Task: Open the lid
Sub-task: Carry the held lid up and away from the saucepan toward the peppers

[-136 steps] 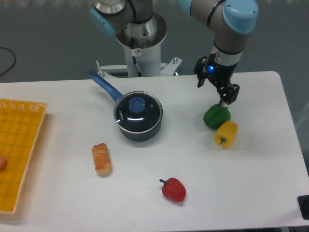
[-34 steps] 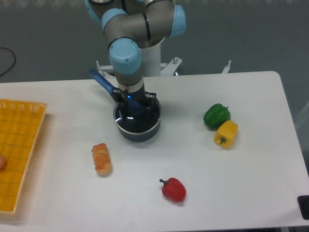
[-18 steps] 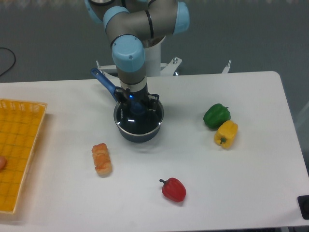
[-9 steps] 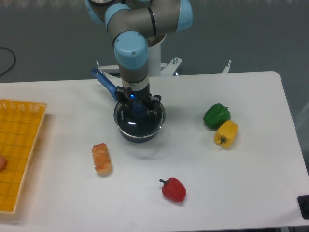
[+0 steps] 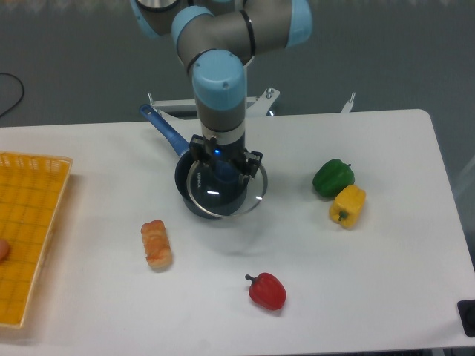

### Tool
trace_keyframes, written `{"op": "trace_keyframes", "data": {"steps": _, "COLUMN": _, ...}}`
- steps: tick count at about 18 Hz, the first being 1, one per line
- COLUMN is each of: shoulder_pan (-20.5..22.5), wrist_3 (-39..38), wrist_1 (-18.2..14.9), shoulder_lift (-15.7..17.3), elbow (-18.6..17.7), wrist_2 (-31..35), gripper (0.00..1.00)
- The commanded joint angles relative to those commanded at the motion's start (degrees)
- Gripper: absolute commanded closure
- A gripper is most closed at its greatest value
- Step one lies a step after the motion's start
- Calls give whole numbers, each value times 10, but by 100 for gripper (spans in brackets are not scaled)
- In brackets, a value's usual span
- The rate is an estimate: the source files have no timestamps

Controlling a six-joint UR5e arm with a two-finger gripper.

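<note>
Spreading across nearly the whole view, the white table [image 5: 386, 267] carries everything else, and the arm reaches down over its far middle from a base behind the far edge. At the left edge lies the yellow basket [image 5: 30, 230], well apart from the work. Next in size, the dark blue saucepan [image 5: 194, 194] sits at the far centre with its long handle [image 5: 165, 131] pointing far-left, away from the arm. The lid [image 5: 226, 191] hangs above it, no longer square on the pan: its metal rim overhangs the pan's right and near side, which I judge means it is lifted clear and carried off toward the right so the pan is left open. The gripper [image 5: 225, 167] comes straight down onto the lid's centre, its fingers pinched on the blue knob, the one part made for holding and the point where the lid hangs level. Whether the far-left rim touches the pan, I cannot tell. To the right, a green pepper [image 5: 333, 178] and a yellow pepper [image 5: 347, 205] lie touching each other; whether the lid's path will clear them depends on how far it goes. Near the front lies a red pepper [image 5: 266, 291], and left of it a bread roll [image 5: 156, 243], both apart from the pan. Apart from small lettering near the lid's left rim, no brand, label or writing can be read anywhere here.
</note>
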Motion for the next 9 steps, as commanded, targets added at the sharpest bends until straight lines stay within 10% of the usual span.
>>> {"op": "trace_keyframes", "data": {"steps": 9, "shoulder_pan": 34, "wrist_3": 127, "wrist_1": 5, "shoulder_lift": -19, "elbow": 33, "wrist_2": -2, "gripper": 43}}
